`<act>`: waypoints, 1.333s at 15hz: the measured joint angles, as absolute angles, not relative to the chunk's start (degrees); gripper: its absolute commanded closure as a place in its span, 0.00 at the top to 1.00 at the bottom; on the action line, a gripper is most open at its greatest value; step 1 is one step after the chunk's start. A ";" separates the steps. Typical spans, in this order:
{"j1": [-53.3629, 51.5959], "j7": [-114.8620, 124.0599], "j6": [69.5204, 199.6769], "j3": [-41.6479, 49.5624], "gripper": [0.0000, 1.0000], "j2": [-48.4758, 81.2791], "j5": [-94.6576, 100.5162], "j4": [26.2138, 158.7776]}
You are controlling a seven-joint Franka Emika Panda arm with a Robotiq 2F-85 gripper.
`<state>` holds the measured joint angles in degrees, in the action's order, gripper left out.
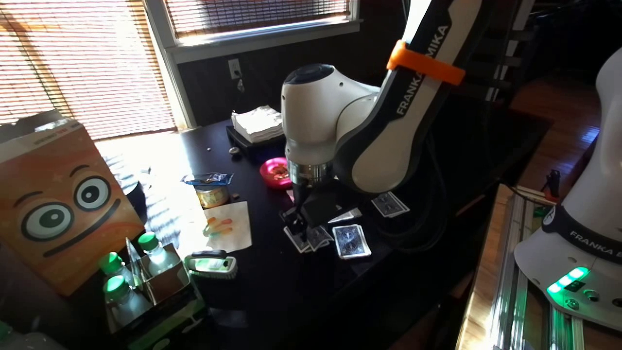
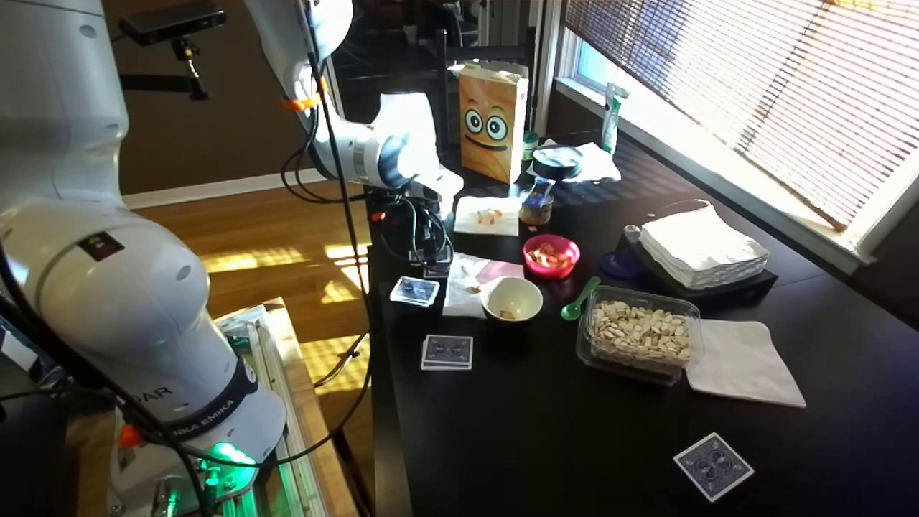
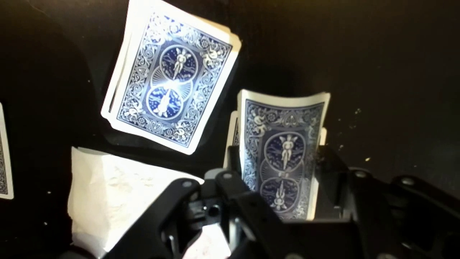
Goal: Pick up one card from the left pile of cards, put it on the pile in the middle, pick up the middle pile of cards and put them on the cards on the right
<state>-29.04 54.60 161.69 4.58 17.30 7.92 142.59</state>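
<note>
"One card (image 3: 285, 142) in your grip, or more?"

"I can't swear to it. My gripper (image 3: 281, 160) is clamped across the long edges, and the squeeze bows the patterned back. A second may be riding underneath; the borders lie too close to tell."

"What is below you?"

"The left pile of cards (image 3: 231, 140), its white borders peeping out past both sides of what I hold. Whether my card hangs clear of it or touches, I can't tell from here."

"And where does the middle pile of cards (image 3: 172, 77) lie from you?"

"Just beside me, with bare tabletop between: to my right and a little toward my base (image 1: 583, 243). In the wrist view that is up and to the left. The long axes don't agree. My card runs nearly straight up that view; the pile slants, its upper end tipping over toward my side."

"So what does the move call for?"

"A short shift to my right, I'd judge, with a small turn if the card is to land square. The bow might make it spring as I let go."

"And the cards on the right (image 2: 447, 352)?"

"Farther off on that same side. Only a slice of them shows at the left edge of the wrist view. They matter for the later step."
</note>
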 measured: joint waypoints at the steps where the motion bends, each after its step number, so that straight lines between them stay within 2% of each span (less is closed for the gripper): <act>1: -28.90 54.60 161.69 4.32 0.53 16.83 7.93 143.04; 7: -27.89 54.61 161.66 3.79 0.53 13.92 8.33 146.02; 15: -24.37 54.98 161.46 2.44 0.59 10.77 8.86 150.32; 20: -21.72 56.31 161.49 -0.29 0.58 10.85 7.67 152.17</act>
